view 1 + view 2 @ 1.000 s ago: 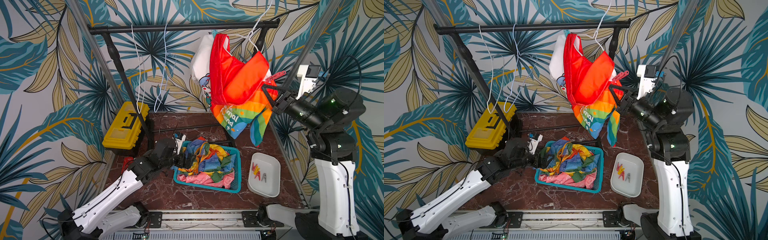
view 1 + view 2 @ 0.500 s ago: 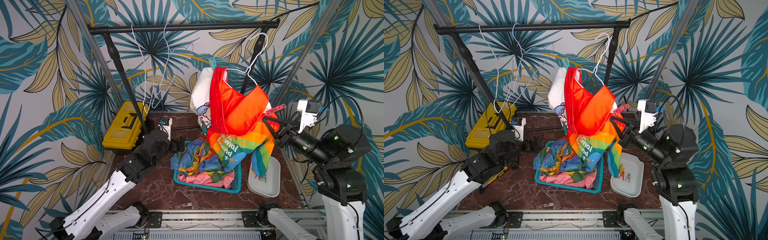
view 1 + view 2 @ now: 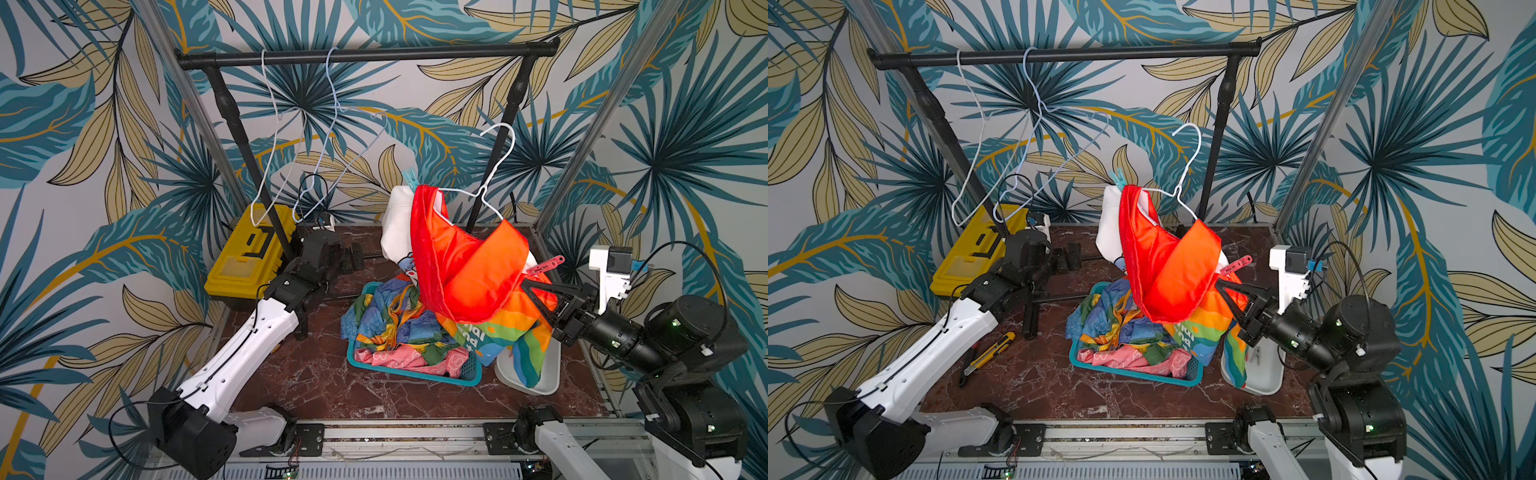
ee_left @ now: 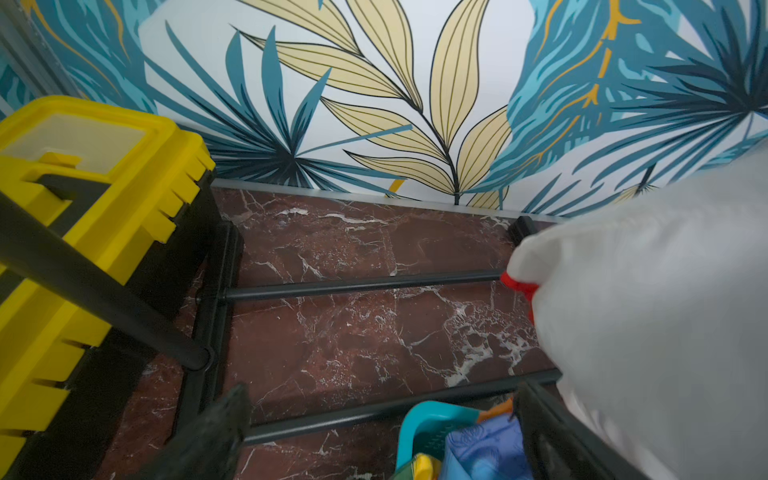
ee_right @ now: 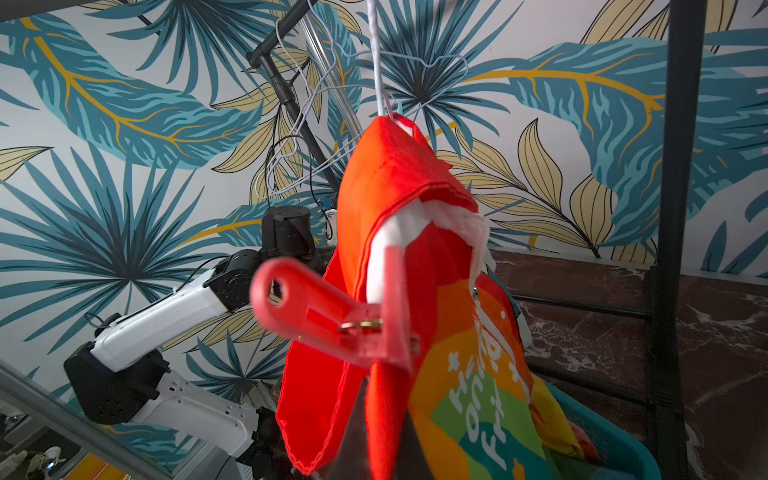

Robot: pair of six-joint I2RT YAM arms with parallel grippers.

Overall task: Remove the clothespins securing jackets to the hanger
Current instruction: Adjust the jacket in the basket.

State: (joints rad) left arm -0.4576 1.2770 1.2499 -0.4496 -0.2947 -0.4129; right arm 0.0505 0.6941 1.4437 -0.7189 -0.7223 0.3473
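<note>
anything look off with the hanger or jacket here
Yes. The white hanger is off the rail, its hook in mid-air. It hangs tilted, the jacket sagging over the basket, held up by the right gripper pinching the fabric. The teal clothespin and pink clothespin are clipped on.

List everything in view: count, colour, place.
clothes rail: one, black, at the back
bare hangers: two, white and pale blue, on the rail
basket: one, teal, centre
heaped jackets: count unclear, rainbow and pink, in the basket
loaded hanger: one, white, off the rail, carrying the hung jacket
hung jacket: one, rainbow with red hood, above the basket
teal clothespin: one, at that jacket's top
pink clothespin: one, on its side by the right gripper
tray: one, white, beside the basket
toolbox: one, yellow, beside the rail
utility knife: one, yellow, beside the left arm
table: one, dark red marble
left gripper: open, empty, near the rail's foot
right gripper: shut on the hung jacket's edge
</note>
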